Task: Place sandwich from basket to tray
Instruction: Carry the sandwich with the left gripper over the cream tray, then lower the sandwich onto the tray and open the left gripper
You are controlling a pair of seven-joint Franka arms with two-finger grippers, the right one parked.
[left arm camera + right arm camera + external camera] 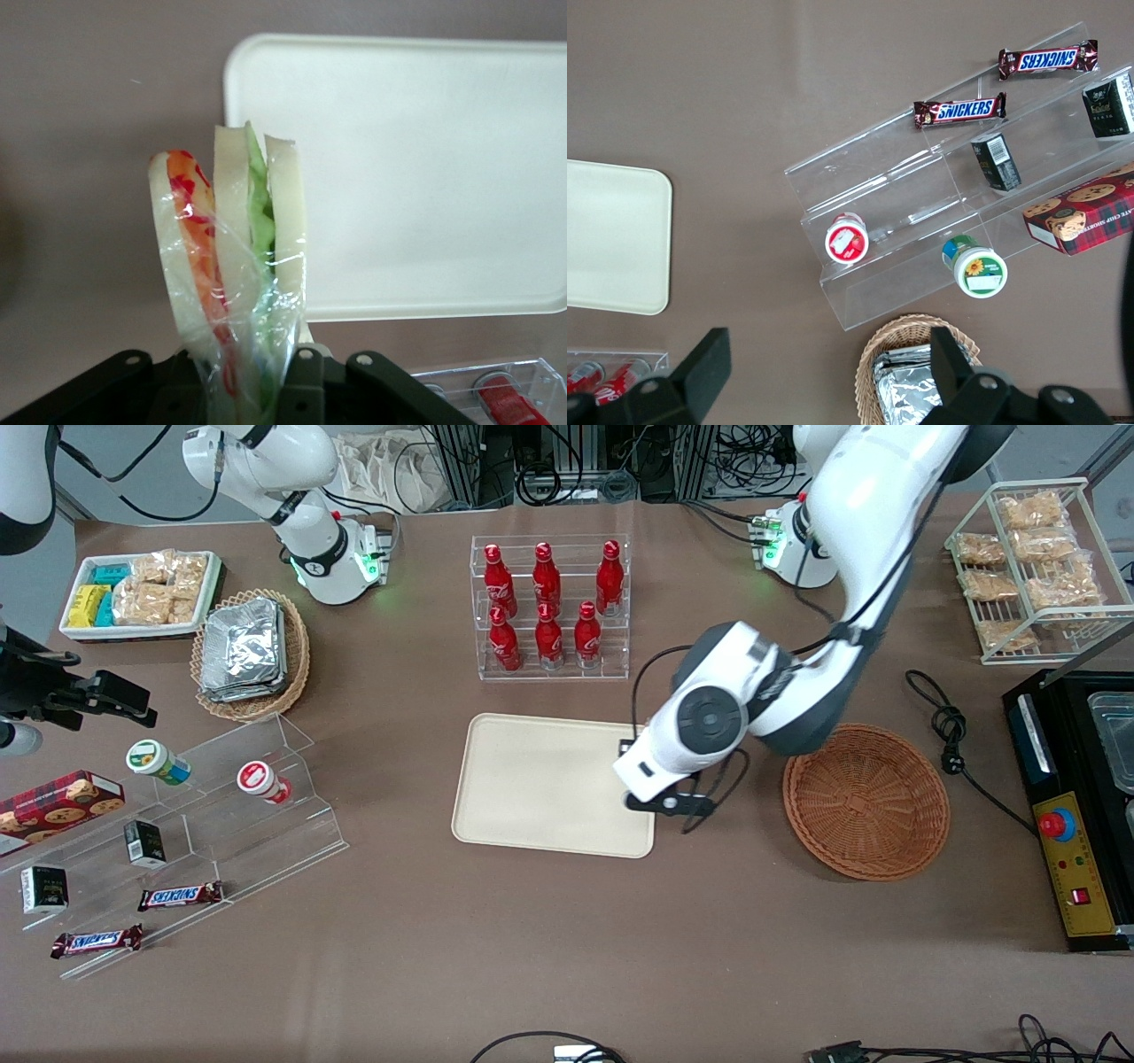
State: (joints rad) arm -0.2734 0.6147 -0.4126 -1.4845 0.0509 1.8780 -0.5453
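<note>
The tray (540, 784) lies flat in the middle of the table, nearer the front camera than the rack of red bottles (549, 607), and its whole surface looks bare. At the tray's edge on the working arm's side hangs the gripper (666, 804), just over the rim, at about the middle of that edge. It is clenched on the sandwich (232, 266), which the wrist camera shows wrapped in clear film, pinched at one end between the black fingers (306, 390), its long axis running straight out from the grip and its bread slices standing on edge rather than flat. In that same view most of the tray spreads out past the sandwich's tip and to one side of it. The basket (866, 801) sits well apart toward the working arm's end of the table, and it appears empty. By my judgement the carry is nearly done: what remains is a short shift inward over the tray's middle, then a lowering and release.
</note>
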